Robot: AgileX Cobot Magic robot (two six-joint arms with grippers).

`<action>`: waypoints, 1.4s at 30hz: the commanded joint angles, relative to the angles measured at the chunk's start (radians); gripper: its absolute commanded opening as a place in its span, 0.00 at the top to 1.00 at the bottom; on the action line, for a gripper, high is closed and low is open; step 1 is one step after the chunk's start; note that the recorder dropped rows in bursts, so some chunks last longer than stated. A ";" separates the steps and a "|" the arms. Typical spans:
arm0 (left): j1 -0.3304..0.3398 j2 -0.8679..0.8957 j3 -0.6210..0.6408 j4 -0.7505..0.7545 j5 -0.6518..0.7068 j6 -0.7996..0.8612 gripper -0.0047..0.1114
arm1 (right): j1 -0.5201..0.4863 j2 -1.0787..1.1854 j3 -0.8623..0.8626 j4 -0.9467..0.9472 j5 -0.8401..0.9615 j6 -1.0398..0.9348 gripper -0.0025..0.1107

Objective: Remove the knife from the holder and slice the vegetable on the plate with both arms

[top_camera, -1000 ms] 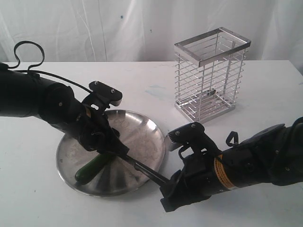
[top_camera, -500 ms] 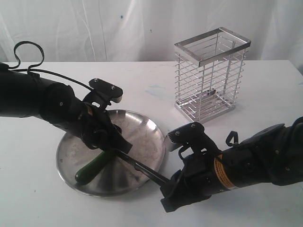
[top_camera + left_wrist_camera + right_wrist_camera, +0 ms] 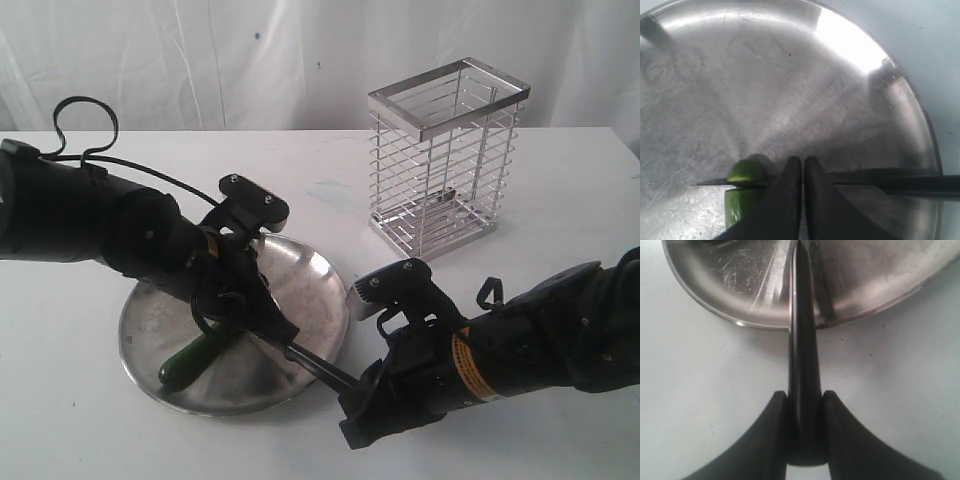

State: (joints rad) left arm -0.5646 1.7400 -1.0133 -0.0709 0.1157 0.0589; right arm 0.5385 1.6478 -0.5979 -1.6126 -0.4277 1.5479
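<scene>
1. Two black hands meet at the plate (image 3: 318,268), a wide, round, shallow dish of dull grey steel with a low raised rim. Its surface shows fine scratches and one bright patch of glare. It sits on the smooth white worktop (image 3: 560,230).
2. Your right hand (image 3: 804,399) clamps the knife (image 3: 802,340) by the butt of its slim black handle, with one curved matte finger pressed to each side. The handle crosses the plate's near rim, and the hand itself is over the bare worktop just beside the plate.
3. Your left hand (image 3: 802,167) is closed down to a hairline slit, with nothing between its tapered fingers. The tips sit right over the flat of the dark blade. You cannot tell whether they press on it.
4. The vegetable (image 3: 737,207) lies on the plate just beside those fingertips, glossy, dark green and rounded like a small cucumber. The blade runs across it near one end, and its pointed tip pokes out past it. A paler green, domed bit shows on the other side of the blade from the body. Whether the cut goes right through cannot be told.
5. The holder (image 3: 445,160) stands upright on the worktop, well apart from the plate. It is a tall rectangular cage of thin silver wire bars under a flat metal rim.
6. Your left arm (image 3: 80,215) is bulky in black covering, with a thin cable (image 3: 85,120) looping above it. Your right arm (image 3: 540,340) carries a yellow-orange label (image 3: 470,368).
</scene>
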 commanded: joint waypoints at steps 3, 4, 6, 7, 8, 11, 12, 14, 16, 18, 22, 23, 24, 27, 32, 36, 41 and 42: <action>-0.005 0.070 0.005 -0.011 0.023 0.002 0.89 | 0.001 0.000 -0.007 -0.003 0.001 0.004 0.98; -0.005 0.094 0.005 -0.011 0.028 0.002 0.89 | 0.001 0.000 -0.007 -0.003 0.001 0.004 0.98; -0.005 0.118 0.005 -0.011 0.032 0.002 0.89 | 0.001 0.000 -0.007 -0.003 0.001 0.004 0.98; -0.005 0.118 0.005 -0.011 0.032 0.002 0.89 | 0.001 0.000 -0.007 -0.003 0.001 0.004 0.98; -0.005 0.112 0.003 -0.011 0.032 0.002 0.89 | 0.001 0.000 -0.007 -0.003 0.001 0.004 0.98; -0.005 0.071 -0.018 -0.011 0.046 0.026 0.85 | 0.001 0.000 -0.007 -0.007 0.001 0.002 0.98; -0.005 0.051 -0.028 -0.002 0.055 0.030 0.84 | 0.001 0.000 -0.007 -0.007 0.001 0.002 0.98; -0.005 0.014 -0.046 0.020 0.081 0.030 0.82 | 0.001 0.000 -0.007 -0.007 0.001 0.007 0.98; -0.005 -0.008 -0.058 0.050 0.118 0.030 0.80 | 0.001 0.000 -0.007 -0.015 0.001 0.025 0.98; 0.002 -0.018 -0.057 0.090 0.161 0.028 0.76 | 0.001 0.000 -0.007 -0.046 0.001 0.045 0.98; 0.035 -0.018 -0.057 0.107 0.241 0.024 0.67 | 0.001 0.000 -0.007 -0.132 0.001 0.139 0.98; 0.043 -0.018 -0.057 0.107 0.249 0.024 0.65 | 0.001 0.000 -0.007 -0.132 -0.001 0.161 0.98; 0.052 -0.018 -0.057 0.107 0.251 0.024 0.65 | 0.001 0.000 -0.007 -0.132 -0.004 0.164 0.98; 0.064 -0.018 -0.057 0.107 0.254 0.024 0.65 | 0.001 -0.004 -0.008 -0.132 -0.012 0.164 0.98; 0.064 -0.018 -0.057 0.141 0.170 0.009 0.65 | 0.001 -0.010 -0.008 -0.132 -0.023 0.164 0.98; 0.064 -0.004 -0.057 0.144 0.082 -0.011 0.65 | 0.001 -0.010 -0.008 -0.132 -0.023 0.164 0.98; 0.095 0.053 -0.057 0.152 0.149 -0.013 0.65 | 0.001 -0.010 -0.008 -0.132 -0.023 0.164 0.98; 0.103 0.061 -0.057 0.152 0.178 -0.013 0.65 | 0.001 -0.010 -0.008 -0.132 -0.018 0.164 0.98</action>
State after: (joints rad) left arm -0.4723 1.7938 -1.0701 0.0755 0.2446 0.0582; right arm 0.5385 1.6468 -0.5979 -1.7327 -0.4378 1.7077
